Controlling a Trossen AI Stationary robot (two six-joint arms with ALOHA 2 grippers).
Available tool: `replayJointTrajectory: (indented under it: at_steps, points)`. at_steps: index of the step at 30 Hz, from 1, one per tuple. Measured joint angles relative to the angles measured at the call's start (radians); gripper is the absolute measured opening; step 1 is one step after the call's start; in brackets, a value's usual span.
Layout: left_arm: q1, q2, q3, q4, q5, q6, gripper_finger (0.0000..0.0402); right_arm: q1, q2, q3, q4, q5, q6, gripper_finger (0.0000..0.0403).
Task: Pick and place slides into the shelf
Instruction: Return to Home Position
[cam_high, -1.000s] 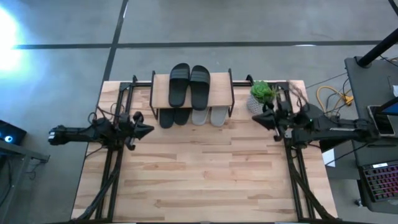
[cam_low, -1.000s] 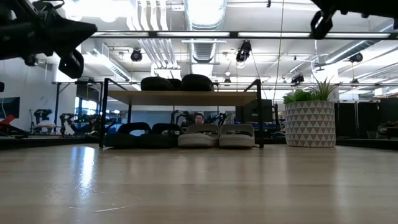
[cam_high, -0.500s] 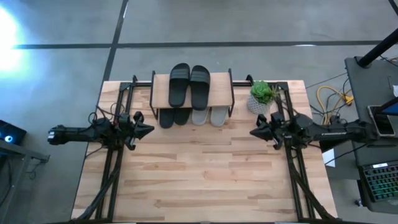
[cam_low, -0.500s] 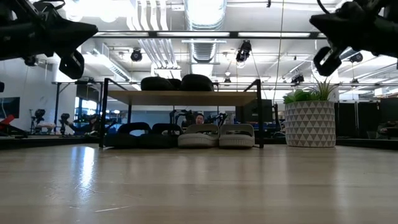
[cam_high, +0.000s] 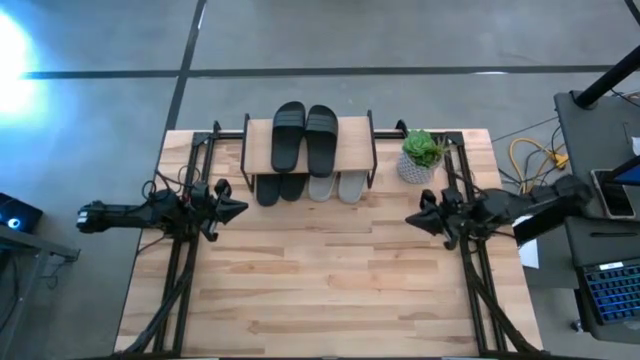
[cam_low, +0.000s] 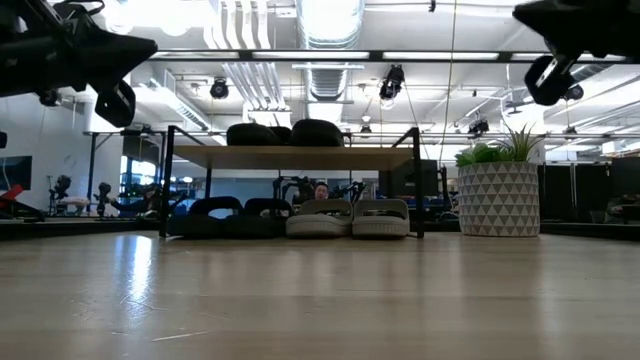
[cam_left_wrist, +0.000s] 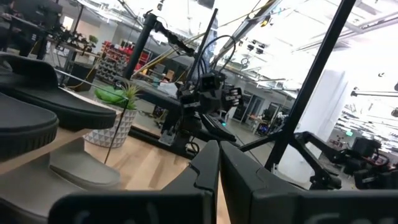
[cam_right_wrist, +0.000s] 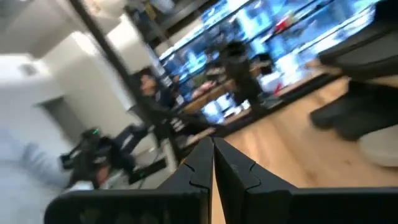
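The shelf (cam_high: 356, 148) stands at the table's far edge, a light board on a thin black frame. Two black slides (cam_high: 304, 136) lie on its top board. Under it, on the tabletop, rest another black pair (cam_high: 270, 188) and a pale grey pair (cam_high: 337, 186); in the low view the grey pair (cam_low: 350, 215) shows beside the black one (cam_low: 230, 210). My left gripper (cam_high: 241, 209) hovers shut, left of the shelf and slightly nearer. My right gripper (cam_high: 410, 218) hovers shut, right of the shelf, on the near side of the plant. Both wrist views show the fingers closed (cam_left_wrist: 219, 163) (cam_right_wrist: 212, 155).
A potted green plant (cam_high: 420, 152) in a white patterned pot (cam_low: 498, 198) stands right of the shelf. Black arm frames run along both table sides. The wide wooden tabletop (cam_high: 320, 280) stretches toward the near edge. A person sits in the room behind the shelf (cam_low: 320, 190).
My right gripper has moved away from the plant toward the table's near edge, staying shut and off the table. The left arm and the slides have kept still.
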Motion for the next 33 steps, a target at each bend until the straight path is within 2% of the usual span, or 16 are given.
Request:
replayJointTrajectory:
  at_steps: [3, 6, 13, 19, 28, 33]
  points:
    - [0.0, -0.001, 0.0, 0.001, 0.0, 0.0, 0.0, 0.05, -0.043, -0.033, 0.018, 0.117, -0.042, 0.0008]
    - [0.0, -0.002, 0.0, 0.001, 0.0, 0.0, 0.0, 0.051, -0.099, -0.062, 0.077, 0.116, -0.097, 0.0008]
    - [0.0, -0.001, 0.0, 0.001, 0.0, 0.0, 0.0, -0.006, -0.177, -0.143, 0.139, 0.081, -0.076, 0.0008]
    - [0.0, -0.001, -0.001, 0.003, 0.0, 0.0, 0.0, -0.105, -0.15, -0.145, 0.162, 0.002, -0.077, 0.0008]
    - [0.001, 0.0, -0.001, 0.002, 0.0, 0.0, 0.0, -0.308, -0.135, -0.145, 0.172, -0.229, -0.053, 0.0008]
    - [0.001, 0.0, -0.001, 0.003, 0.001, 0.0, 0.0, -0.337, -0.135, -0.145, 0.154, -0.287, -0.068, 0.0008]
